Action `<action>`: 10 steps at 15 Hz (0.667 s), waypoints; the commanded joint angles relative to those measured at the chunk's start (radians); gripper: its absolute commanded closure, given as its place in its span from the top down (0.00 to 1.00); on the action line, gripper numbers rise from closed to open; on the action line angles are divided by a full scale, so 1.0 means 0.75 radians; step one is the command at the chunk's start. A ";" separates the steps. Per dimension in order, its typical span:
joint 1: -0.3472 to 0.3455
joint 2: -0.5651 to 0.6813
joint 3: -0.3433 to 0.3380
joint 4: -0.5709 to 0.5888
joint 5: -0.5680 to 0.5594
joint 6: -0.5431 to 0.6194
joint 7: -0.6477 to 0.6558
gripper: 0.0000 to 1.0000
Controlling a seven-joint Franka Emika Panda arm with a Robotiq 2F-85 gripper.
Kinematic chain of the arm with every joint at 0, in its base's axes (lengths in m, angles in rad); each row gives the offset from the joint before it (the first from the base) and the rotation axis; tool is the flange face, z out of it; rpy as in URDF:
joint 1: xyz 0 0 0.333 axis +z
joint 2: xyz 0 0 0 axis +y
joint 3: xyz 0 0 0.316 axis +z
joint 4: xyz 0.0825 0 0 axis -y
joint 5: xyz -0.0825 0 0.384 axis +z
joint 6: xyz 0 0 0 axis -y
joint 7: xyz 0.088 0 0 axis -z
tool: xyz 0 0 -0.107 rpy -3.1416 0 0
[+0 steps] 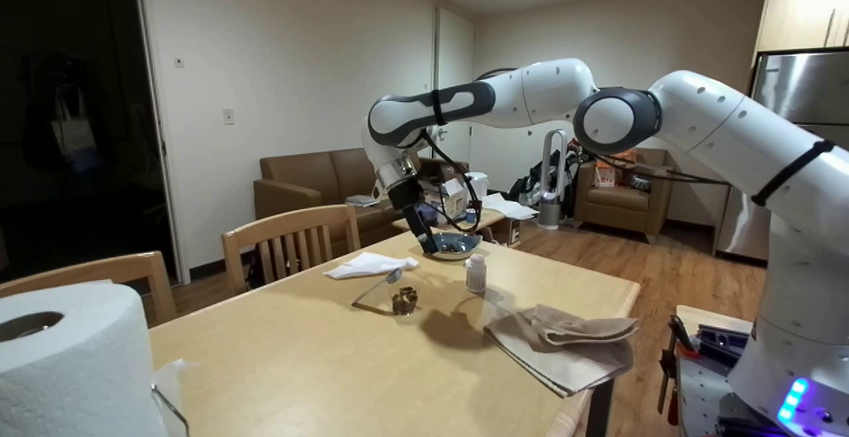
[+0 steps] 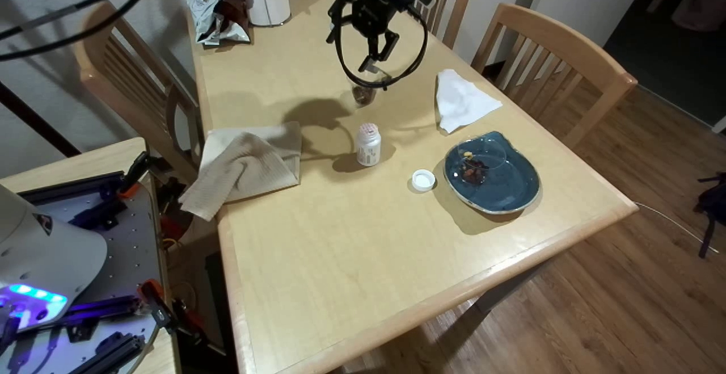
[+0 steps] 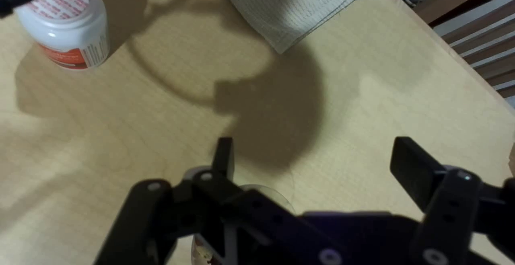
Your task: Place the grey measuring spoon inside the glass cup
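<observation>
A small see-through glass cup (image 1: 405, 300) with brown contents stands on the table. It shows behind my cable loop in an exterior view (image 2: 363, 95). In the wrist view my finger linkage covers much of it; part of its rim (image 3: 273, 194) shows. The grey measuring spoon (image 1: 393, 276) is tilted beside the cup. Its head is up at the cup's rim and its handle slopes down outside toward the table. I cannot see the spoon in the wrist view. My gripper (image 3: 310, 150) is open and empty above the table near the cup; it shows in both exterior views (image 1: 429, 247) (image 2: 376, 60).
A white bottle (image 2: 368, 146) stands near the cup, its cap (image 2: 423, 180) beside it. A blue plate (image 2: 513, 189) holds another clear glass (image 2: 483, 152) with brown bits. A white napkin (image 2: 462, 101), a beige cloth (image 2: 249, 164), a snack bag (image 2: 224, 13) and a paper roll (image 1: 73, 357) are around.
</observation>
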 commanded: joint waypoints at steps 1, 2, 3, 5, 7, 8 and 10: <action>0.005 0.009 0.003 0.012 -0.035 0.040 -0.091 1.00; 0.003 0.013 0.008 0.015 -0.037 0.058 -0.132 1.00; 0.004 0.019 0.012 0.020 -0.047 0.085 -0.202 1.00; 0.016 0.027 0.006 0.029 -0.095 0.128 -0.340 1.00; 0.026 0.034 0.004 0.032 -0.142 0.183 -0.462 1.00; 0.030 0.036 0.005 0.033 -0.163 0.203 -0.525 1.00; 0.030 0.032 0.010 0.021 -0.180 0.259 -0.618 1.00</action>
